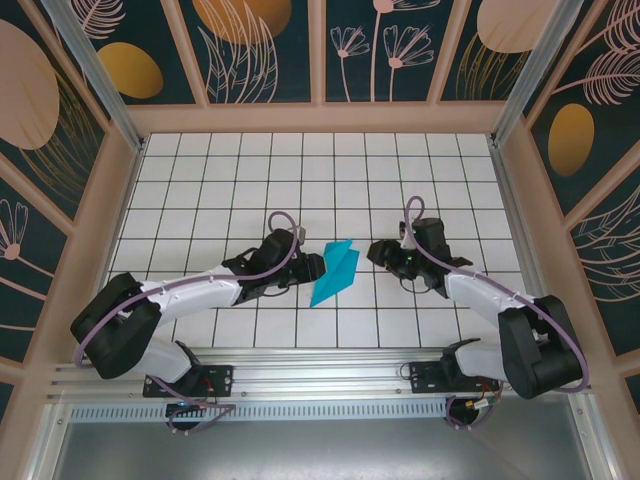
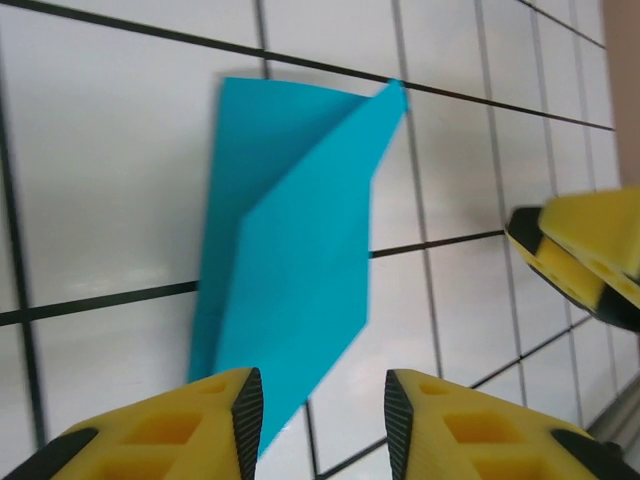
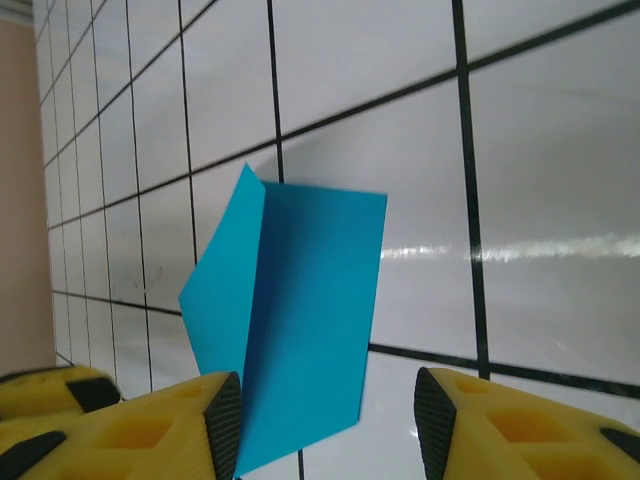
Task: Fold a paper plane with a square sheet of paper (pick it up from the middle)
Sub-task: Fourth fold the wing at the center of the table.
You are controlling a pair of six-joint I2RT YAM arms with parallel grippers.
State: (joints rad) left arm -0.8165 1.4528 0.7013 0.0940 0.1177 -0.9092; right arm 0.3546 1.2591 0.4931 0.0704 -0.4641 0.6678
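The teal-blue square sheet of paper is only loosely folded over and lies on the white tiled table (image 1: 250,190) between my two grippers. My left gripper (image 1: 312,268) stands just left of it. In the left wrist view the jaws (image 2: 322,400) are apart, and the paper (image 2: 290,260) lies ahead with its near tip beside the left finger (image 2: 235,410). My right gripper (image 1: 375,252) stands just right of it. Its jaws (image 3: 330,410) are also apart, with the paper (image 3: 290,320) next to the left finger (image 3: 222,415). Nothing is clamped.
A wooden frame with dark floral panels (image 1: 320,60) walls the table on three sides. A metal rail (image 1: 320,375) runs along the near edge by the arm bases. The right gripper's yellow fingers (image 2: 585,260) show at the right of the left wrist view.
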